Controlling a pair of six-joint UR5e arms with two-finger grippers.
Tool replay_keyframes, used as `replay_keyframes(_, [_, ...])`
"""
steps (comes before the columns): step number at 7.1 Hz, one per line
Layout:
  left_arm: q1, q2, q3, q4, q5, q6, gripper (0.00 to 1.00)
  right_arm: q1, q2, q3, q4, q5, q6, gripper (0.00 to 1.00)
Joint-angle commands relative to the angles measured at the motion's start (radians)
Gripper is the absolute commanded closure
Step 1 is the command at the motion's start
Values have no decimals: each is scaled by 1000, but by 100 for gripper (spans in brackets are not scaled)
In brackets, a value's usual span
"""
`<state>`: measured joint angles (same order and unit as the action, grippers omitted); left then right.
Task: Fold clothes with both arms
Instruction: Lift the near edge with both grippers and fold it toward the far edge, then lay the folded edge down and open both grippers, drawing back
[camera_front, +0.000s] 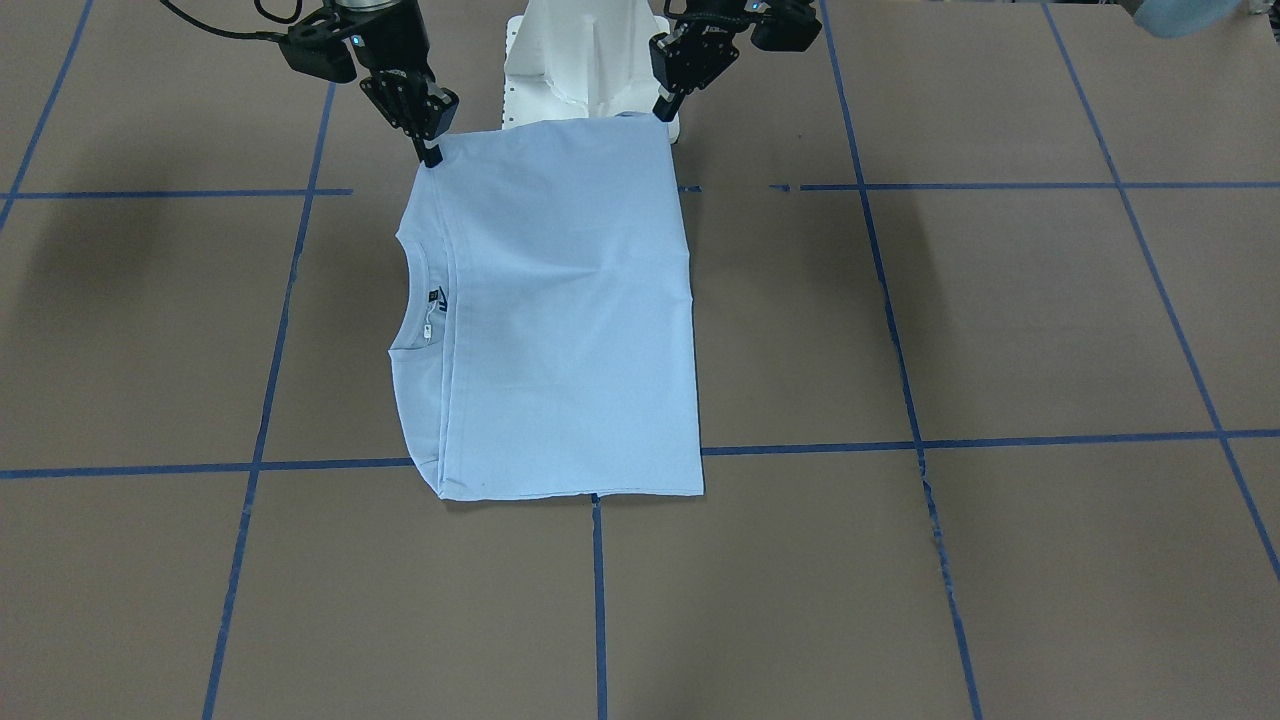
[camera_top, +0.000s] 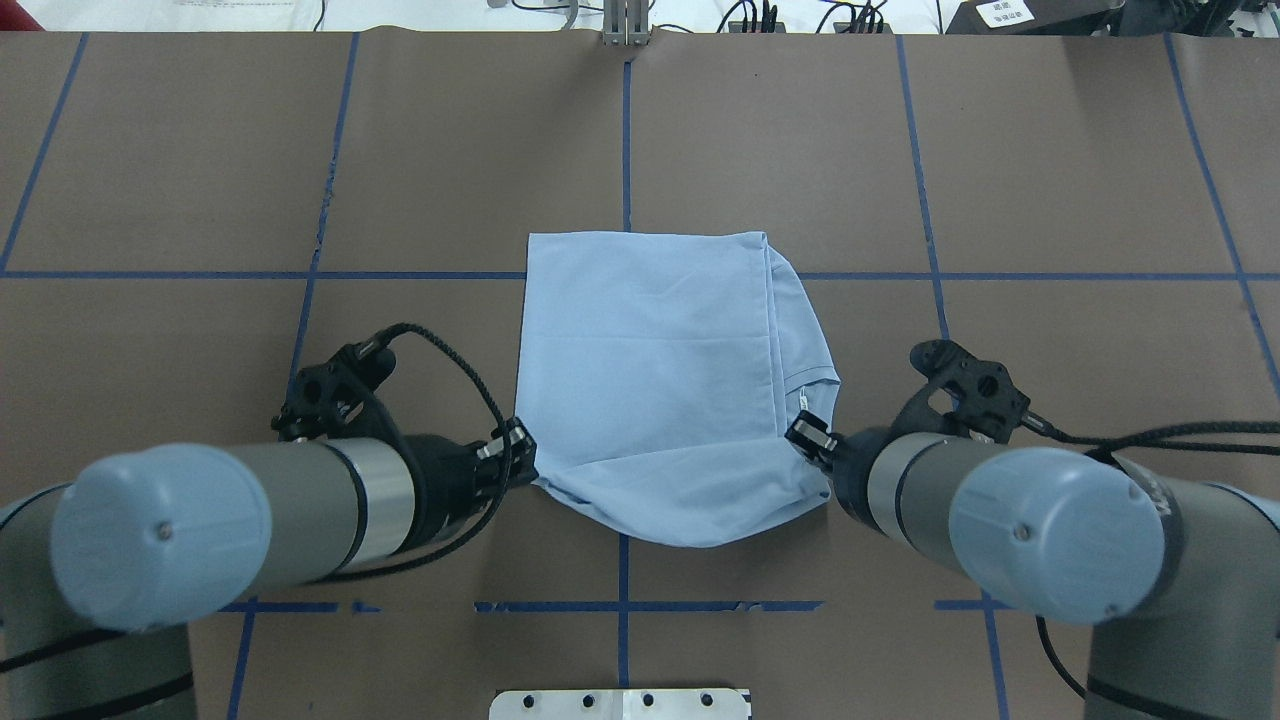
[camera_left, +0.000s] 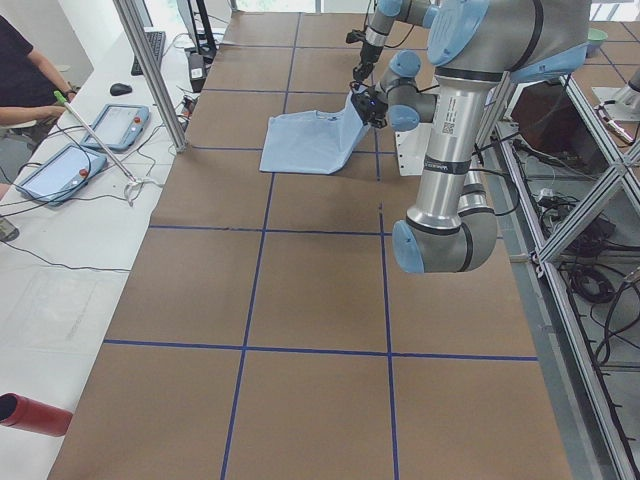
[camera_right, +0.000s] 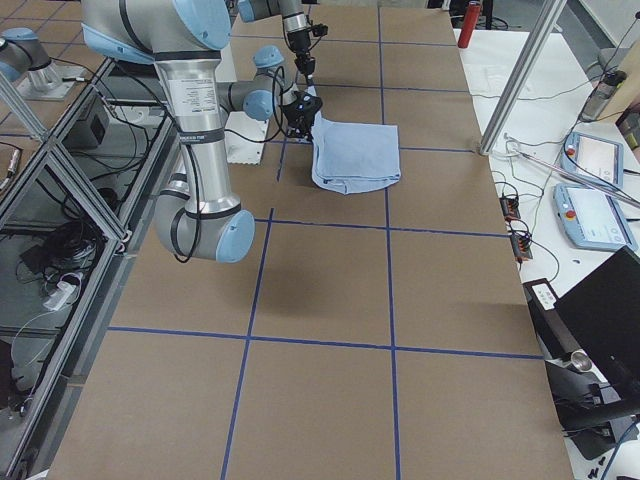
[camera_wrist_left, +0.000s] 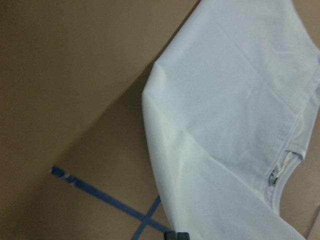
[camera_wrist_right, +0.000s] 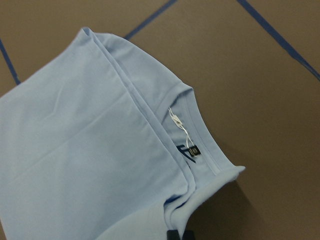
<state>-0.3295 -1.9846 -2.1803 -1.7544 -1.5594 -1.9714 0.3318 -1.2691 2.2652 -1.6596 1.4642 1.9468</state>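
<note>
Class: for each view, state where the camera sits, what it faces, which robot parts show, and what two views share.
Front-facing: across the table, facing the pedestal; right gripper, left gripper holding T-shirt.
Overhead: behind the shoulders, looking down; left arm, right arm.
Exterior left: table's end; left arm nearest.
Exterior right: opposite end; right arm nearest.
Left wrist: above T-shirt; two fingertips.
Right wrist: above collar; two fingertips.
Shared: both wrist views show the collar.
</note>
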Motion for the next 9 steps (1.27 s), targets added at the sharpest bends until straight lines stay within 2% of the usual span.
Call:
replay_keyframes(1, [-148, -84, 146, -13, -21, 135, 100, 163, 141, -201, 0, 98, -122, 100])
replay_keyframes(2, [-196, -114, 225, -48, -21, 182, 100, 202, 167, -279, 29, 100, -181, 100])
replay_keyframes(3, [-226, -115, 311, -139, -21, 204, 100, 237, 209, -365, 59, 129, -193, 100])
replay_keyframes(4, [-238, -144, 429, -237, -16, 245, 100, 271, 264, -500, 130, 158, -206, 100])
replay_keyframes(5, [-287, -167, 539, -284, -13, 394, 100, 327, 318, -670, 264, 215, -270, 100])
replay_keyframes(6, [-330, -231, 726, -403, -2, 508, 76, 395, 376, -855, 376, 293, -380, 87])
replay_keyframes(7, [-359, -306, 927, -545, 74, 578, 57, 433, 504, -1114, 534, 304, -472, 1])
replay_keyframes(8, [-411, -312, 951, -606, 76, 645, 52, 519, 555, -1186, 591, 379, -587, 0])
replay_keyframes(9, [-419, -304, 932, -602, 70, 649, 52, 588, 506, -1161, 593, 544, -639, 0])
